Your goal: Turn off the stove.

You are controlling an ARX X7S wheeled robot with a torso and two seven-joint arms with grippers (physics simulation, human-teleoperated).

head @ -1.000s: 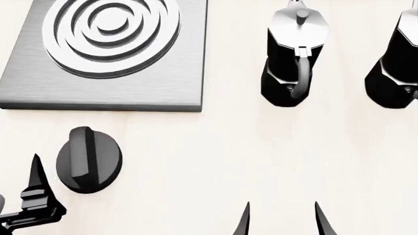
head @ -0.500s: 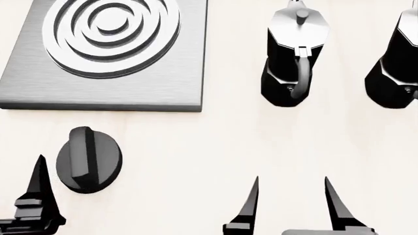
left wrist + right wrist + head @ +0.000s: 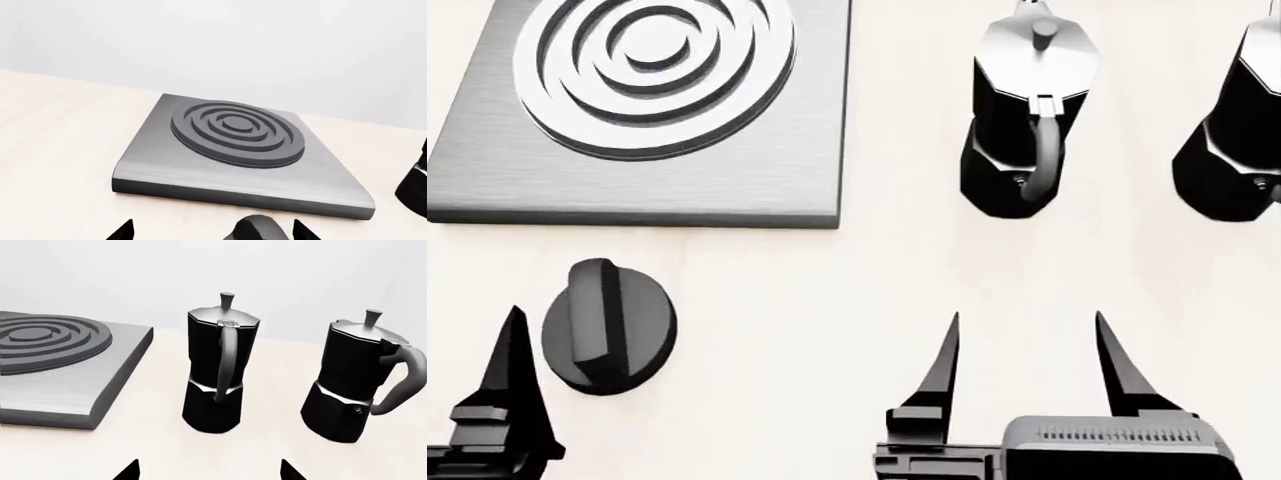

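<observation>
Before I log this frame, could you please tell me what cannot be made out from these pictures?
- Knob: its on/off setting; no markings show in the head view, and the left wrist view's edge cuts it.
- Left gripper: only one of its fingers shows in the head view; the frame edge cuts the rest.
- Right moka pot: cut by the head view's edge.
- Stove plate: far edge cropped in the head view.

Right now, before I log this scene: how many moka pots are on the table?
2. One moka pot stands right of the stove plate, handle toward the robot; the second moka pot stands farther right, cut off by the head view's edge.
</observation>
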